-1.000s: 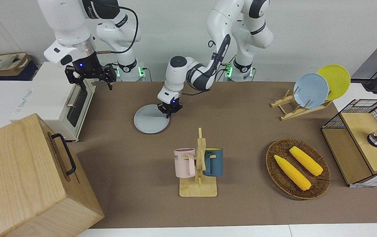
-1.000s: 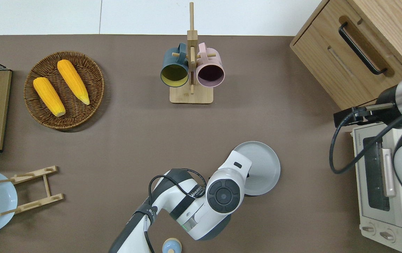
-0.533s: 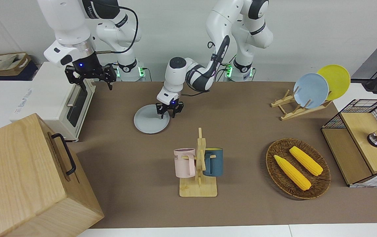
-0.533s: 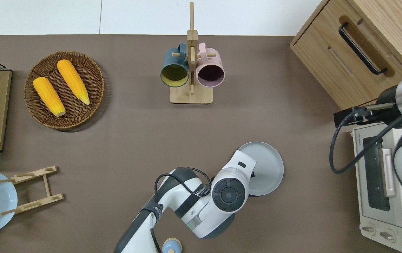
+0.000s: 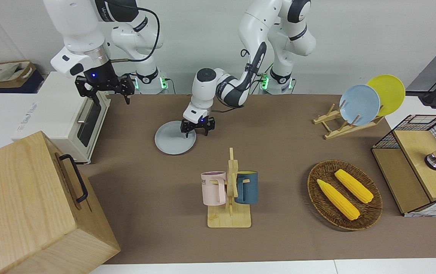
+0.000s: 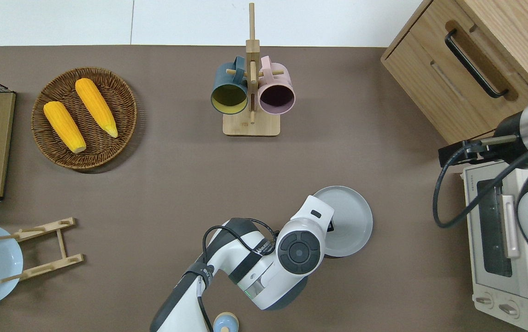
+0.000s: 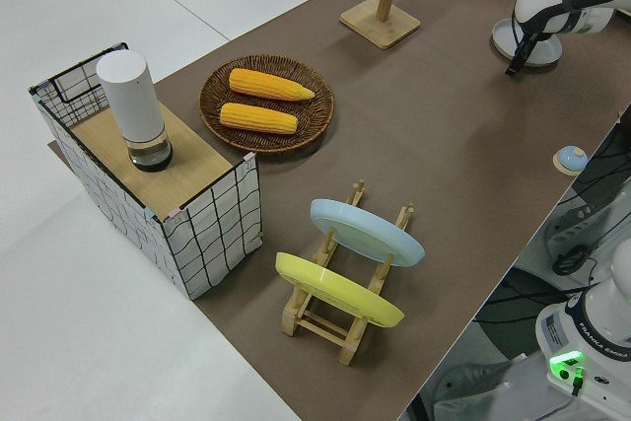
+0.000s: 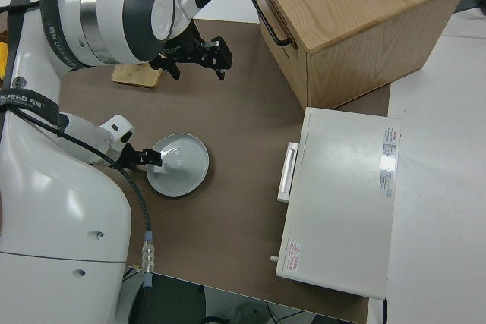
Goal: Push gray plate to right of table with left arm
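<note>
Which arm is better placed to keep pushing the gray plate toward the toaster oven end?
Left. The left gripper is open and down at the gray plate's edge on the side away from the toaster oven. The right arm is parked.

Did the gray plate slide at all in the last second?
Yes. The gray plate has slid a little toward the toaster oven at the right arm's end of the table; the gap between them in the overhead view is slightly narrower.
</note>
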